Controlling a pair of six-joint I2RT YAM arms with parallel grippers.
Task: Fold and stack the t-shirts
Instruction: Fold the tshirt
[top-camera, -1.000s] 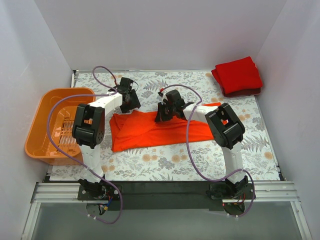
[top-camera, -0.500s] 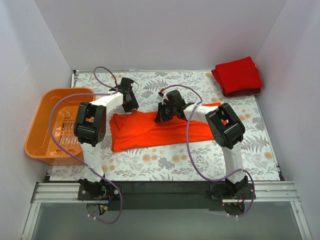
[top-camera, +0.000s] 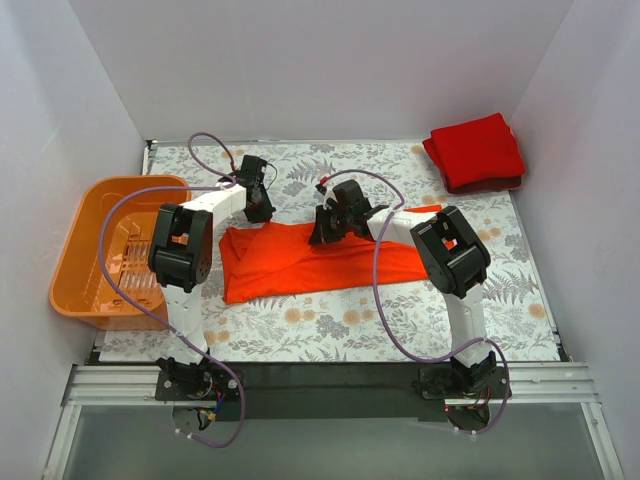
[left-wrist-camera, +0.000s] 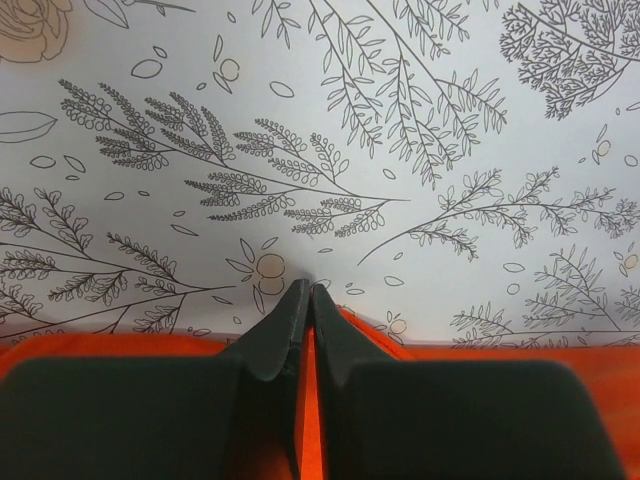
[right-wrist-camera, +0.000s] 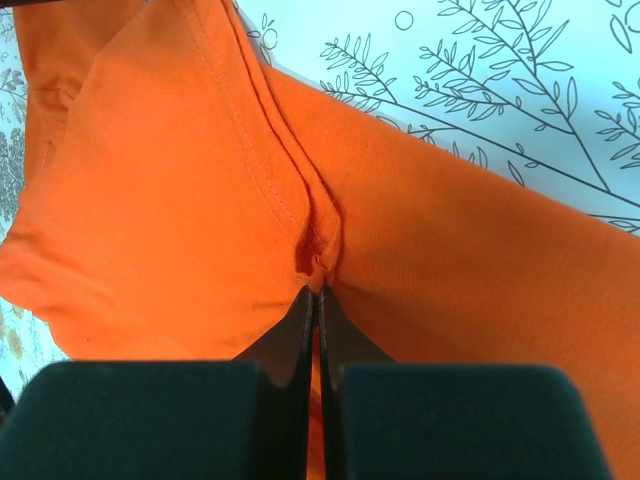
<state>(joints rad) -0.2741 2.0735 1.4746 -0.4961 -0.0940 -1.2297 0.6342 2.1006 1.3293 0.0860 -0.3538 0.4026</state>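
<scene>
Top external view: nearest the arm bases, a strip of the flower-patterned tabletop (top-camera: 330, 325) is showing. Just beyond it the orange-red t-shirt (top-camera: 310, 262) is lying in a long, rumpled band across the middle, with one layer partly folded over another. To its left, an orange plastic basket (top-camera: 85, 235) is hanging off the tabletop's left edge, well apart from the shirt.

Both arms are reaching over the shirt toward its far edge. The right gripper (top-camera: 322, 232) is pressing down near the middle of that edge. In the right wrist view its fingers (right-wrist-camera: 290, 330) are standing closed together, pinching a small pucker of the orange-red cloth beside a stitched seam. A little farther back and to the left, the left gripper (top-camera: 262, 210) is sitting at the shirt's far edge, a little right of its far left corner. In the left wrist view its fingers (left-wrist-camera: 285, 325) are also closed, with a thin line of orange cloth showing between them. The cloth's edge is running out to either side, and the tips are pointing onto the leafy print beyond.

In the far right corner the deeper red t-shirt (top-camera: 475, 150) is lying folded into a neat square, well away from both arms.
</scene>
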